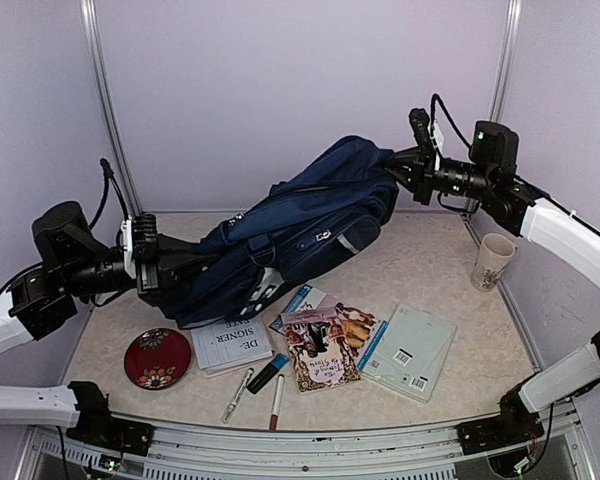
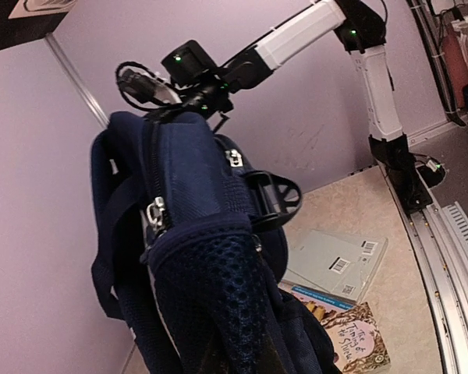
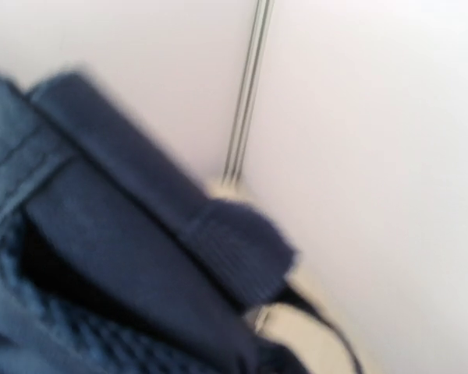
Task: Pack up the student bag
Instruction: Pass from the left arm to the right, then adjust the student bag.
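Top view, bag: the bag [image 1: 300,235] is slung slantwise between the two arms over the back of the worktop [image 1: 430,275], its right end raised higher.
Top view, left end effector: the left end effector [image 1: 148,262] is pressed together on fabric at the bag's low left end.
Top view, right end effector: the right end effector [image 1: 408,168] is pinched on the bag's high right end.
Top view, loose items: a tin [image 1: 157,358], a booklet [image 1: 230,345], pens [image 1: 238,393], books [image 1: 325,345] and a cup [image 1: 493,260] are seen lying outside the bag.
Left wrist view, bag: the bag [image 2: 195,234] fills the foreground and this arm's own fingers are hidden by it. A zip pull [image 2: 234,159] is seen, but whether the zip is open cannot be told.
Right wrist view, bag: only blurred blue fabric of the bag [image 3: 101,234] is seen close up. The fingers are not shown.
Step in hand: the bag is judged to be held up and stretched for access, and nothing is judged packed yet.
Next move: an opening must be found and spread. One grip is likely to be needed to hold it while the other arm is freed for an item.
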`<state>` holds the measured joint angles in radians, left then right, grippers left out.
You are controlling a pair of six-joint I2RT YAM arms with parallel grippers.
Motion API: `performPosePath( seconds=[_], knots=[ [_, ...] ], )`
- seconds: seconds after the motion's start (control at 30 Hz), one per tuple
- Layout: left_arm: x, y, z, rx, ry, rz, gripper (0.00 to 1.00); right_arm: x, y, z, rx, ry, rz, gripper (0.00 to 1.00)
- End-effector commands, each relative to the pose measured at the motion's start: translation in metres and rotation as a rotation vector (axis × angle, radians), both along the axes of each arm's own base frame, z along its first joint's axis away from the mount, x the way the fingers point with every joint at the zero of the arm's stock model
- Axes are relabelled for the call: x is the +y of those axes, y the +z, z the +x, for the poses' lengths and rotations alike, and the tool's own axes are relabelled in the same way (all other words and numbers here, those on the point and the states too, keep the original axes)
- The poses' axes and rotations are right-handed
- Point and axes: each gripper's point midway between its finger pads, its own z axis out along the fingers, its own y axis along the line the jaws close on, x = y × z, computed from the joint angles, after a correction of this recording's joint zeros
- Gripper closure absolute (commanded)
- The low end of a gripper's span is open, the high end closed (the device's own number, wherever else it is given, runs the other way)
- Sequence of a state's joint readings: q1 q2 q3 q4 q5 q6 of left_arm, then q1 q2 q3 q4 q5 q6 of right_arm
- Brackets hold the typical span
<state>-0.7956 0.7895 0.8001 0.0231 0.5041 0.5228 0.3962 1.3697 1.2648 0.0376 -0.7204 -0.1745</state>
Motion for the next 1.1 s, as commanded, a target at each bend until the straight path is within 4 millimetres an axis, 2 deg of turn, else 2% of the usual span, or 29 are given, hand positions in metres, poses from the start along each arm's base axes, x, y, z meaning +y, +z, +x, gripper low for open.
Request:
performPosePath(
  seconds=[0.0, 0.03, 0.17, 0.2, 0.27, 0.3, 0.33, 0.47, 0.53, 0.57, 0.63, 0.67, 0.7, 0.73, 0.8, 0.83, 0.93, 1.07],
  knots=[
    [-0.026, 0.0, -0.03, -0.221, -0.039, 0.059, 1.0, -0.005, 0.114, -0.006, -0.251, 0.009, 0.23, 1.0],
    [-0.033, -0.008, -0.035, -0.23, -0.046, 0.088, 1.0, -0.003, 0.124, -0.009, -0.267, 0.031, 0.252, 1.0],
    [-0.052, -0.038, -0.044, -0.193, -0.087, 0.17, 1.0, 0.002, 0.136, -0.017, -0.322, 0.092, 0.307, 1.0],
    [-0.057, -0.046, -0.047, -0.174, -0.107, 0.192, 0.89, 0.003, 0.135, -0.017, -0.333, 0.096, 0.308, 1.0],
    [-0.064, -0.058, -0.058, -0.123, -0.173, 0.241, 0.26, 0.006, 0.131, -0.019, -0.36, 0.121, 0.286, 1.0],
    [-0.066, -0.06, -0.065, -0.095, -0.215, 0.265, 0.06, 0.009, 0.128, -0.022, -0.381, 0.144, 0.266, 1.0],
    [-0.068, -0.059, -0.072, -0.063, -0.264, 0.282, 0.02, 0.012, 0.123, -0.025, -0.388, 0.174, 0.244, 1.0],
    [-0.059, -0.025, -0.117, 0.002, -0.506, 0.269, 0.01, 0.019, 0.109, -0.021, -0.38, 0.202, 0.194, 1.0],
    [-0.052, 0.002, -0.127, 0.001, -0.552, 0.188, 0.01, 0.021, 0.103, -0.02, -0.37, 0.209, 0.186, 1.0],
    [-0.05, 0.015, -0.125, 0.027, -0.54, 0.132, 0.01, 0.022, 0.101, -0.021, -0.366, 0.216, 0.184, 1.0],
    [-0.052, 0.037, -0.099, 0.117, -0.425, 0.001, 0.05, 0.029, 0.098, -0.027, -0.365, 0.242, 0.176, 1.0],
    [-0.054, 0.042, -0.075, 0.189, -0.336, -0.061, 0.05, 0.032, 0.096, -0.029, -0.362, 0.251, 0.172, 1.0],
    [-0.055, 0.038, -0.043, 0.252, -0.235, -0.1, 0.06, 0.036, 0.095, -0.03, -0.36, 0.251, 0.171, 1.0],
    [-0.058, 0.027, -0.019, 0.318, -0.166, -0.109, 0.06, 0.039, 0.094, -0.032, -0.359, 0.247, 0.174, 1.0],
    [-0.073, -0.004, 0.013, 0.388, -0.044, -0.055, 0.02, 0.042, 0.094, -0.035, -0.368, 0.241, 0.184, 1.0],
    [-0.08, -0.016, 0.025, 0.393, 0.027, -0.031, 0.01, 0.042, 0.094, -0.037, -0.373, 0.244, 0.195, 1.0],
    [-0.101, -0.055, 0.042, 0.328, 0.186, 0.061, 0.01, 0.044, 0.089, -0.039, -0.351, 0.263, 0.203, 1.0],
    [-0.115, -0.082, 0.056, 0.342, 0.2, 0.034, 0.01, 0.048, 0.082, -0.038, -0.322, 0.277, 0.2, 1.0]
  ],
)
